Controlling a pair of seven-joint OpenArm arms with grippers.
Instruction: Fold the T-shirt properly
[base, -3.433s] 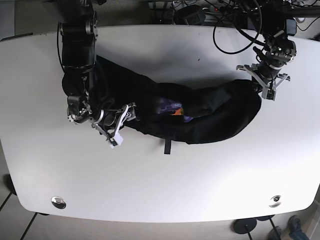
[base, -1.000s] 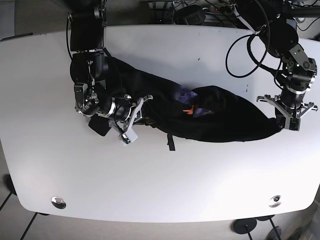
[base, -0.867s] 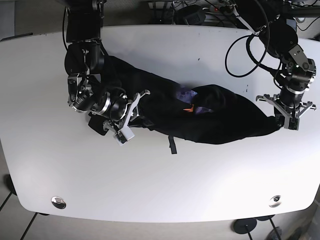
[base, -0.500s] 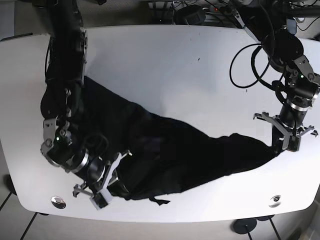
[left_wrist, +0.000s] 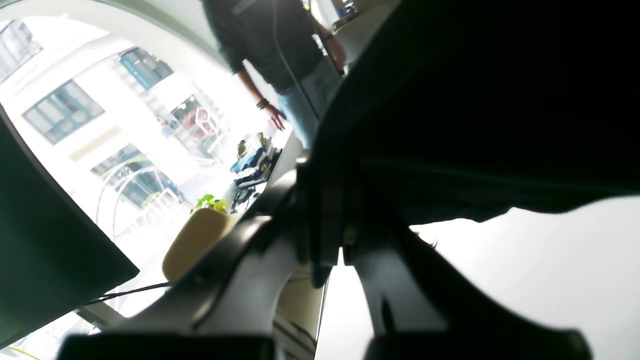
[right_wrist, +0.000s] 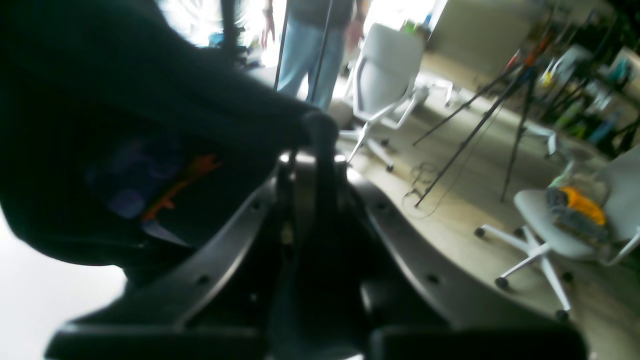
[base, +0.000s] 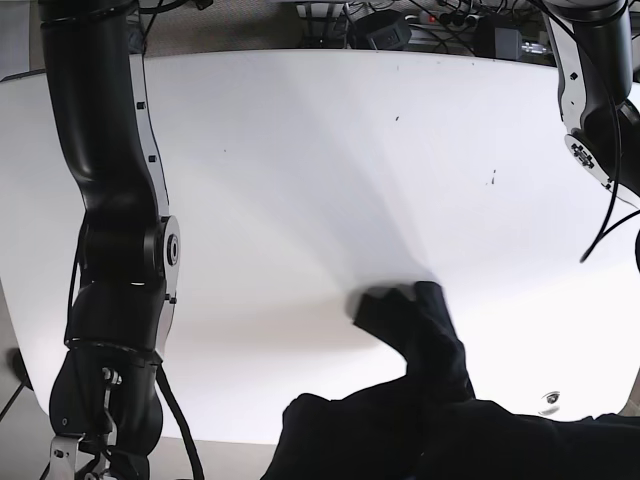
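1. The black cotton T-shirt (base: 430, 410) hangs in the air high above the white bench (base: 300, 180).
2. The left gripper (left_wrist: 330, 235) is clenched on the cloth.
3. The right gripper (right_wrist: 312, 165) also pinches it.

A crumpled black cotton T-shirt (base: 430, 400) is held up in the air above the white oval table (base: 330, 170), while 2 black robot arms reach down along its left and right edges.
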